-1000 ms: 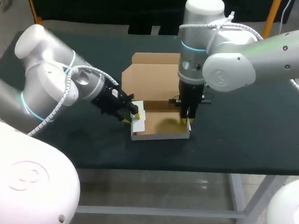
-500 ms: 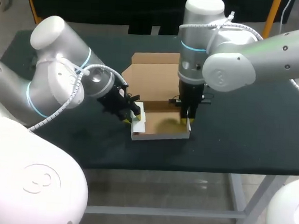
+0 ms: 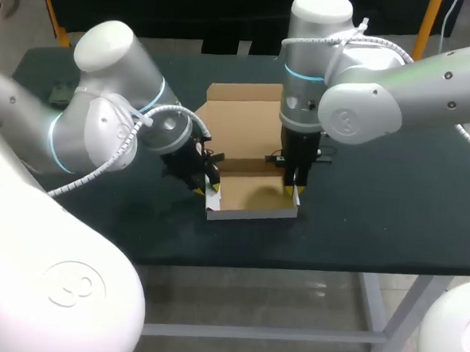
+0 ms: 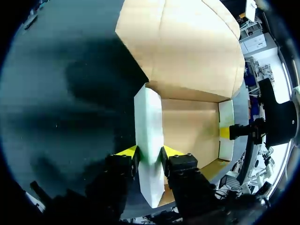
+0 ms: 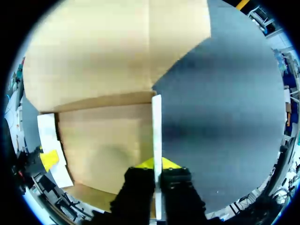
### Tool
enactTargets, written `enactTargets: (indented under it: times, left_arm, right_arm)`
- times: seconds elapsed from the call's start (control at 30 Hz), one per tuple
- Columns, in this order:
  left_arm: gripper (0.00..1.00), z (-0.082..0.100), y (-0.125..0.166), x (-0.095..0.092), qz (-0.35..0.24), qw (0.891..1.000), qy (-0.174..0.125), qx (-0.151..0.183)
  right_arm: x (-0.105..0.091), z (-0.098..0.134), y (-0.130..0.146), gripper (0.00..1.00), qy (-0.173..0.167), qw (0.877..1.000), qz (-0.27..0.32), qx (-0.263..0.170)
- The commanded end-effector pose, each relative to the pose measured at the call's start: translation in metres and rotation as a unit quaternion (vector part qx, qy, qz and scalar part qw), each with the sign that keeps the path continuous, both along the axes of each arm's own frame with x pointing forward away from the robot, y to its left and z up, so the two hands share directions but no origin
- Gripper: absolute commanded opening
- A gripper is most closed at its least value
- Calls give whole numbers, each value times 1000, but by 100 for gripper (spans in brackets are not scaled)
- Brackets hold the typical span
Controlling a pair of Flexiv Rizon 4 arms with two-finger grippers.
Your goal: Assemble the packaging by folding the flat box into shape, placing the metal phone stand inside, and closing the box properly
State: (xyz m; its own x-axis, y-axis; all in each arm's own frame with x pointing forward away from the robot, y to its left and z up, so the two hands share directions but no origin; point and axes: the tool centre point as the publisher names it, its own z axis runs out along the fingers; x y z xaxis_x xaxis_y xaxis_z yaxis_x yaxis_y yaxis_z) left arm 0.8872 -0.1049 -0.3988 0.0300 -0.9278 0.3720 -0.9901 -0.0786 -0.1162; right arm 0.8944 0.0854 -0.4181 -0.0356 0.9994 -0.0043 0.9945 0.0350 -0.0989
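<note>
The box (image 3: 249, 199), brown inside and white outside, lies open in the middle of the table, its lid (image 3: 242, 124) raised behind it. My left gripper (image 3: 207, 182) is closing on the box's left side wall (image 4: 149, 117), which stands upright between the yellow fingertips (image 4: 126, 151). My right gripper (image 3: 292, 187) reaches straight down and is shut on the thin right side wall (image 5: 156, 126). In the left wrist view the right gripper (image 4: 225, 132) shows across the box floor (image 4: 190, 126). Nothing lies inside the box. No phone stand is clearly in view.
The dark tabletop (image 3: 377, 209) spreads around the box. A small greyish object (image 3: 60, 94) lies near the far left edge; what it is I cannot tell. The front table edge (image 3: 293, 263) runs close below the box.
My left arm's elbow has swung up and toward the middle. Its fingers have narrowed onto the left wall, which has gone from leaning inward to upright. The right arm has stayed put.
</note>
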Motion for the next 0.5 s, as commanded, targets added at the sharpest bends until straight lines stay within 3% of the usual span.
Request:
enactTargets:
  times: [0.03,0.5]
  left_arm:
    - [31,1,-2,0,19,988,9,154]
    - [20,-6,-1,1,23,979,8,201]
  right_arm:
    - [0,0,1,0,2,1000,0,-2]
    - [0,0,1,0,2,1000,0,-2]
